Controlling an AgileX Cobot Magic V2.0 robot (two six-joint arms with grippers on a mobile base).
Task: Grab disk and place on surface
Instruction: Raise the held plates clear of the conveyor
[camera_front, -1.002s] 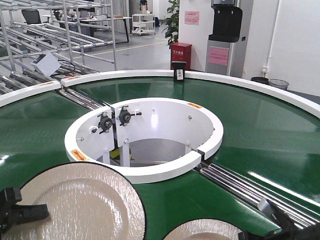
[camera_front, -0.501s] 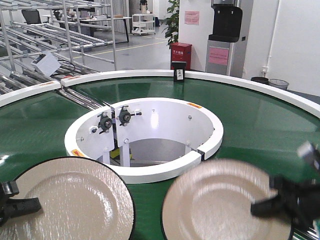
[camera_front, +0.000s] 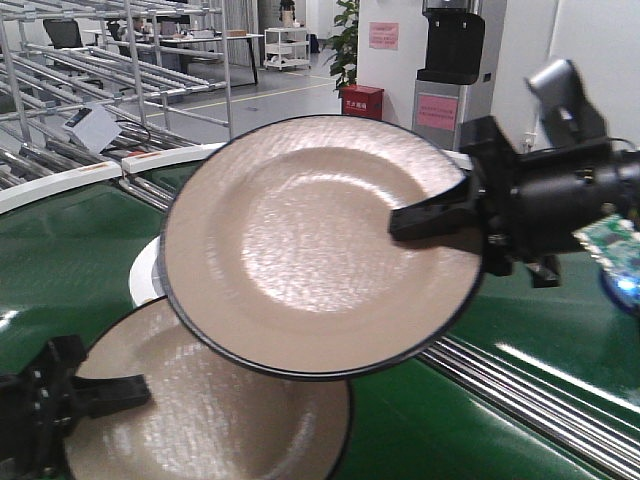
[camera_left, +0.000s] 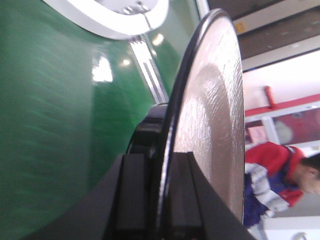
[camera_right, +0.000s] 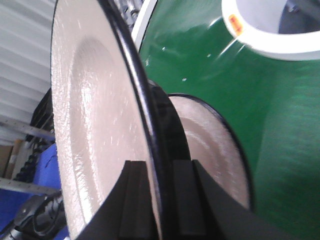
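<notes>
The right claw is clenched on the right rim of the raised disk, one finger on the face and one behind it. This disk is high in the air above the green belt, and its face is tilted steeply toward the front camera. From the claw it extends to the left, so in the front view it covers part of the lower disk. The left claw grasps that lower disk by its left rim, close to the belt. The bench does not show in any view. I judge the right arm must swing outward and make the disk level before it releases.
</notes>
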